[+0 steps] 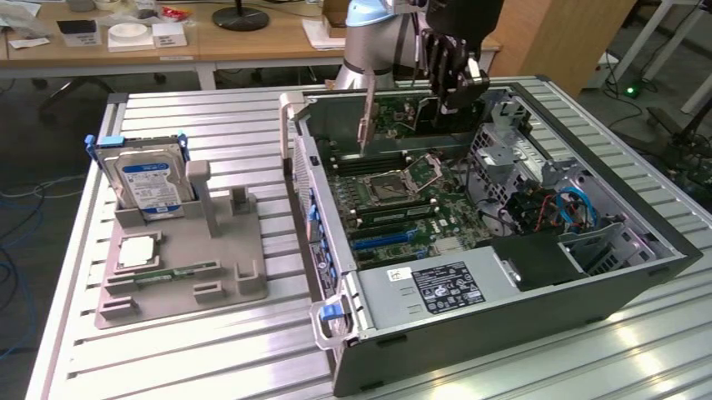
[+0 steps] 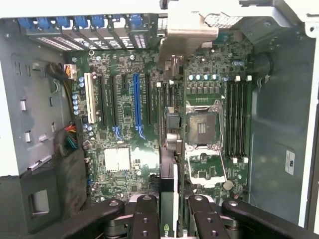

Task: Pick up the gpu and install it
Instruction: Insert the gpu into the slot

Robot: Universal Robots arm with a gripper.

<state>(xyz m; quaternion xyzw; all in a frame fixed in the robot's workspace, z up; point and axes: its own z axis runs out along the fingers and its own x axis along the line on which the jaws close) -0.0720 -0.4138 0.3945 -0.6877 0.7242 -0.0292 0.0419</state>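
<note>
My gripper (image 1: 451, 79) hangs over the far end of the open computer case (image 1: 623, 275) and is shut on the gpu (image 1: 418, 112). The card is held on edge above the motherboard (image 1: 384, 196), its silvery bracket (image 1: 365, 117) pointing down toward the case's rear wall. In the wrist view the gpu (image 2: 169, 164) runs edge-on away from between the black fingers (image 2: 147, 219), and its bracket (image 2: 187, 35) ends near the rear slot openings. The card floats above the board, beside the blue expansion slot (image 2: 136, 99) and not seated in any slot.
A grey fixture tray (image 1: 239, 287) on the exterior view's left holds a silver hard drive with a blue label (image 1: 150, 179), a processor chip (image 1: 136, 250) and a green memory stick (image 1: 172, 272). Inside the case are the processor socket (image 2: 204, 129), the power supply (image 1: 445, 287) and cables (image 1: 573, 208).
</note>
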